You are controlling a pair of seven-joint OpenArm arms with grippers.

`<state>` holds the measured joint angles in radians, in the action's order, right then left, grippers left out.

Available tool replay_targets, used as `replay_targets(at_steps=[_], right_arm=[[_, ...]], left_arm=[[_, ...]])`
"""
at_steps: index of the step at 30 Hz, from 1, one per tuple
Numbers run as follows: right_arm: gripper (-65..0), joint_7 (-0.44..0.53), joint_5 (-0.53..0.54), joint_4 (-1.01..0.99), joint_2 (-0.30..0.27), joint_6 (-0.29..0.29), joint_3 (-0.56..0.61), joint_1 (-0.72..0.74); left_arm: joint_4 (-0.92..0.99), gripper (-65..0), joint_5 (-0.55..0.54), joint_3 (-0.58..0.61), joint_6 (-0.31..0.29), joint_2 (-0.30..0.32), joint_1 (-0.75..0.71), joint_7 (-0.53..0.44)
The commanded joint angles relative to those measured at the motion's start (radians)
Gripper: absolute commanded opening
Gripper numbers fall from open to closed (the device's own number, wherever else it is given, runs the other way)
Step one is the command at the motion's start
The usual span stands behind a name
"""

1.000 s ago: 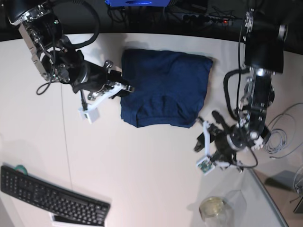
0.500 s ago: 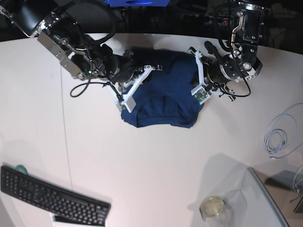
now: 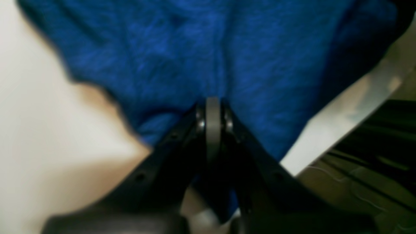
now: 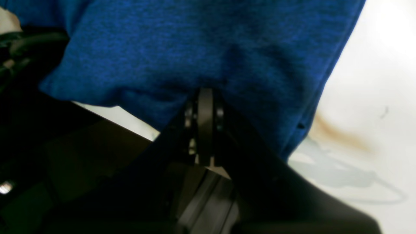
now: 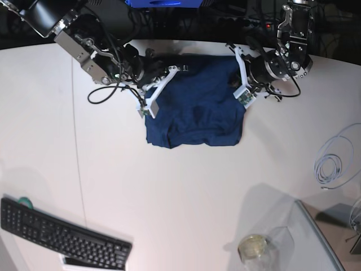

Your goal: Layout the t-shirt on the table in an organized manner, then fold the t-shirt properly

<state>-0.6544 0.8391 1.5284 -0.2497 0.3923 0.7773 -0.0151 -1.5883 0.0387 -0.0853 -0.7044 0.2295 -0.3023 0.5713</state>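
keyboard [image 5: 62,232]: near-left corner of the table [image 5: 186,214], well clear of the work.
right gripper [image 5: 151,100]: on the left of the base view, at the shirt's far-left corner. Wrist view shows the jaws together with blue cloth bunched at the tips, so clamped on the fabric.
t-shirt [image 5: 197,110]: far-centre of the table, between the two arms. A compact, roughly rectangular bundle, rumpled, with a wavy near edge. Not spread flat; no sleeves or collar can be made out.
left gripper [image 5: 242,84]: on the right of the base view, at the shirt's far-right corner. Wrist view is blurred, but the jaws read as closed with cloth puckered into them, so pinching the shirt too.
cable coil [image 5: 333,164]: right edge, well apart from the shirt.
glass stand [image 5: 316,243]: near-right corner, with a small round dish on it.
step: looks like the layout phase. Both arms hold the far corners, one each side; folding proper not begun, judging by the bunched shape.
next move: probably lift and draw the two corners apart to open the cloth, then lay it down flat. Needs both grips to hold evenly, or the fabric slips and bunches again.
risk: the hidden layer count in the bundle. Cannot tell whether each pinch has one layer or several.
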Motion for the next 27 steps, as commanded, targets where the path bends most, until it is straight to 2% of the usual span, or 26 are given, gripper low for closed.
replay_targets(at_steps=[1, 7, 15, 18, 22, 25, 27], right_arm=[[-65.0, 0.009, 0.010, 0.045, 0.005, -0.006, -0.003, 0.007], [-65.0, 0.006, 0.010, 0.129, 0.003, 0.001, -0.006, 0.002], [-65.0, 0.011, 0.007, 0.145, -0.003, 0.003, -0.009, -0.026], [-65.0, 0.011, 0.006, 0.149, -0.004, 0.003, -0.009, -0.029], [-65.0, 0.011, 0.003, 0.169, -0.015, 0.003, -0.008, -0.039], [-65.0, 0.012, 0.001, 0.234, -0.073, 0.017, -0.009, -0.039], [-65.0, 0.012, -0.051, 0.317, -0.141, 0.070, -0.008, -0.039]], left_arm=[[-0.048, -65.0, -0.006, -0.017, 0.006, 0.008, 0.010, -0.018], [-0.083, -65.0, -0.003, -0.018, 0.006, 0.011, 0.093, -0.015], [0.176, -65.0, -0.003, -0.021, 0.006, 0.008, 0.239, -0.021], [0.213, -65.0, -0.012, -0.029, 0.006, 0.008, 0.285, -0.021], [0.055, -65.0, -0.101, -0.115, 0.006, -0.005, 0.263, -0.017], [-0.100, -65.0, -0.171, -0.196, 0.006, 0.000, 0.196, -0.015], [-0.189, -65.0, -0.178, -0.268, 0.006, 0.001, 0.124, -0.017]])
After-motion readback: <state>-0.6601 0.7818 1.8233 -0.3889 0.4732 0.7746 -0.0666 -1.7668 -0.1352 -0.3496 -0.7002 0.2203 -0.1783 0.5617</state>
